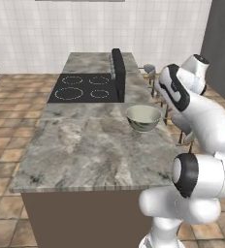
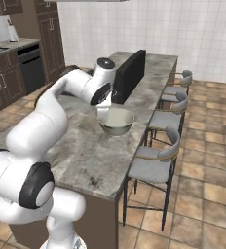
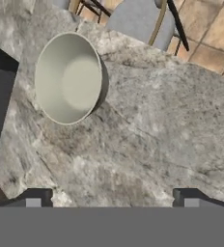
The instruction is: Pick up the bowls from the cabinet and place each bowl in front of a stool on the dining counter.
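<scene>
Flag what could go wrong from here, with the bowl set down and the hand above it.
1. The bowl sits on the counter near the stool-side edge; a nudge might push it off toward the stools.
2. The open gripper hangs well above it and off to one side, but moving across it low could clip the rim.
3. The upright black panel stands beside the arm and could be hit.

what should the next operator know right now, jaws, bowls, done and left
Gripper: jaws open, holding nothing, above the dining counter.
Olive-grey bowl stands upright on the counter near the stool-side edge, just short of the cooktop, in front of a stool.
Done: that bowl looks placed.
Left: fetch the second bowl from the cabinet and set it in front of another stool.
</scene>
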